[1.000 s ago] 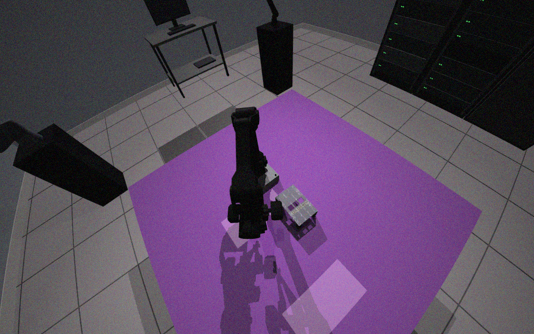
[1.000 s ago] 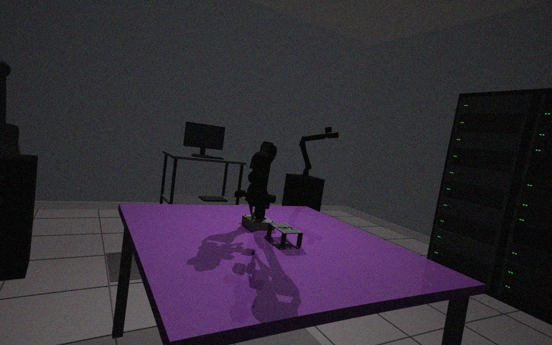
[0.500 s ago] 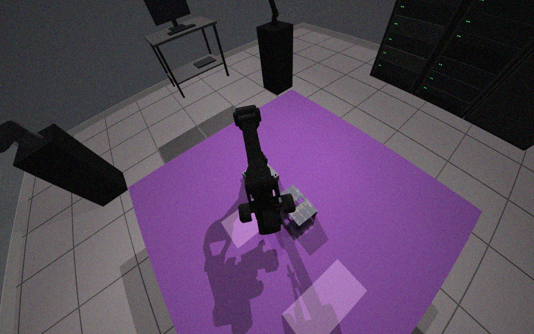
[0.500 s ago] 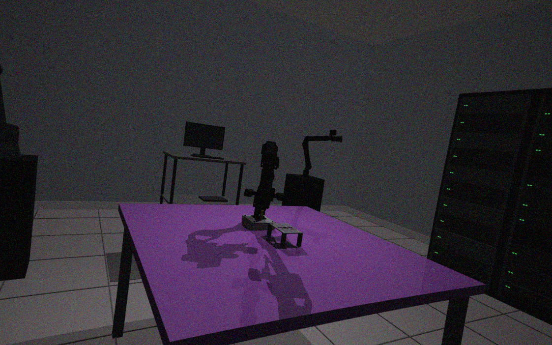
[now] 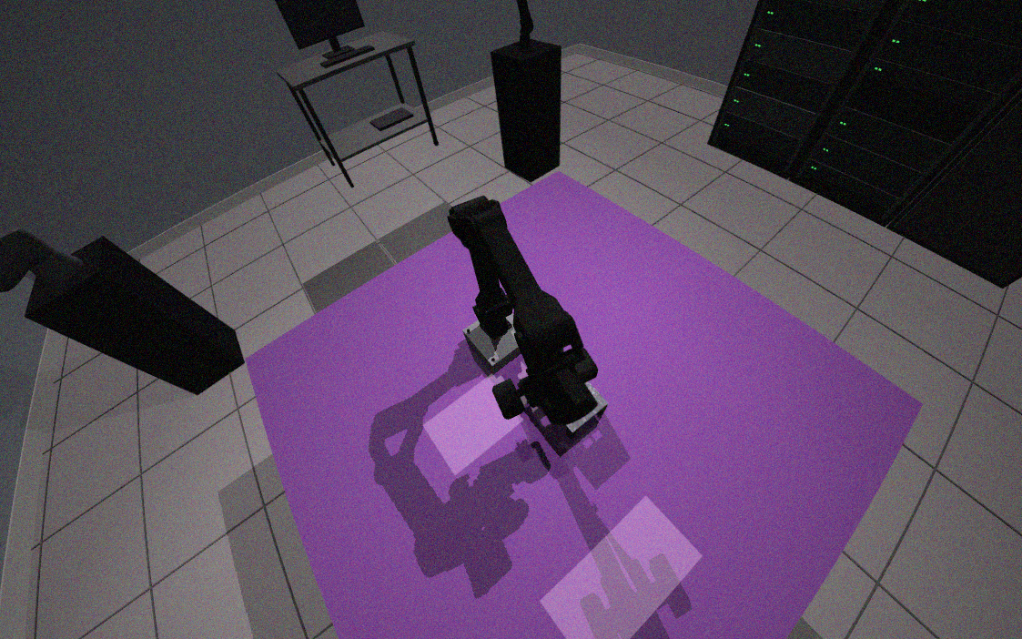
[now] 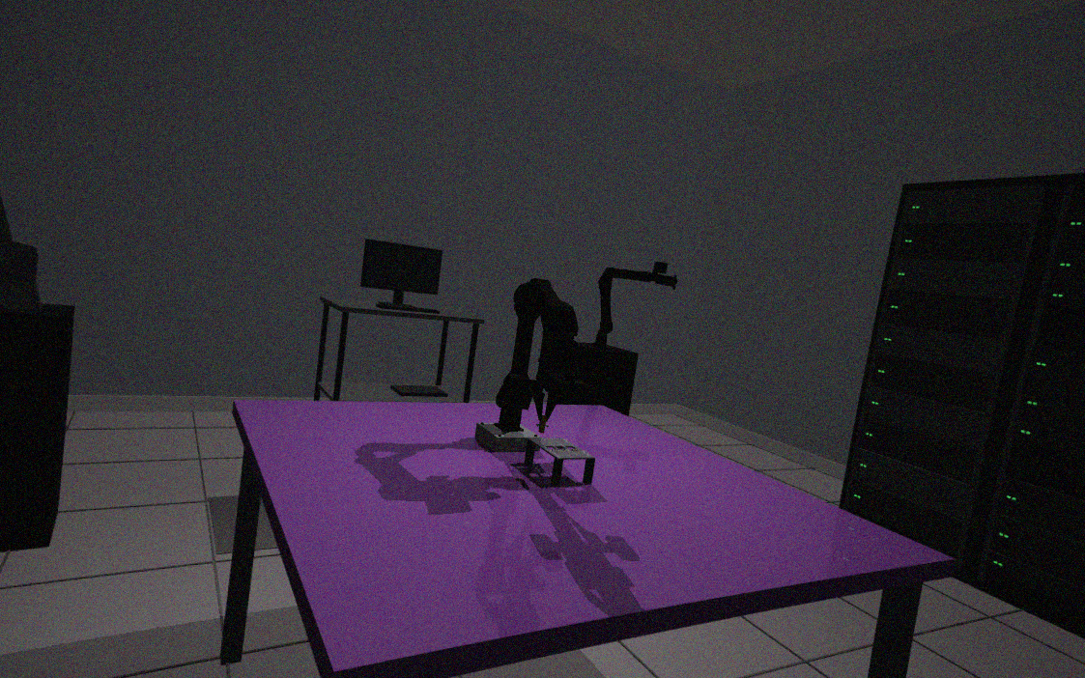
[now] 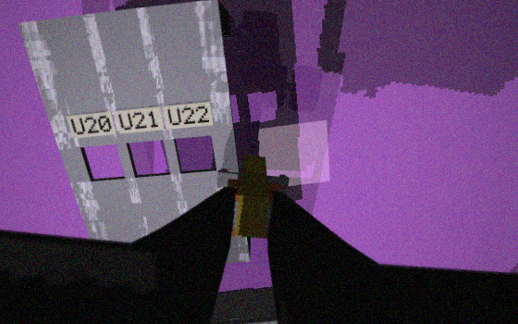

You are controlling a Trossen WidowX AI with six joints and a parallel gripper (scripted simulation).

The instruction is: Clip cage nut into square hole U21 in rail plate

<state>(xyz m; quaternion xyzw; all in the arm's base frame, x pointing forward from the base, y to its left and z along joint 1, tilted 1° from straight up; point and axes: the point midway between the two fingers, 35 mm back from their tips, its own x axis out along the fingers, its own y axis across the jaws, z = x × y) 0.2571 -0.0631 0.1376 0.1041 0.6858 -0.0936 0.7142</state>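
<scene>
My gripper (image 7: 252, 201) (image 6: 542, 419) is shut on the yellow-brown cage nut (image 7: 254, 215), which sits between the fingertips in the wrist view. The grey rail plate (image 7: 124, 88) (image 6: 577, 453) (image 5: 587, 417) stands raised on dark legs. Its U21 label (image 7: 139, 118) sits beside the middle square hole (image 7: 149, 158), between U20 and U22. All three holes look empty. In the wrist view the nut appears right of the U22 hole, around the plate's edge. In the exterior view the fingertips are above the plate's far end. In the top view the arm hides the fingers and most of the plate.
The plate stands on the purple table (image 5: 736, 381) (image 6: 698, 531). The robot's pale base (image 5: 484, 349) (image 6: 491, 436) is close behind the plate. Dark arm shadows and bright light patches cross the table. Dark pedestals, a monitor desk and server racks stand beyond the table.
</scene>
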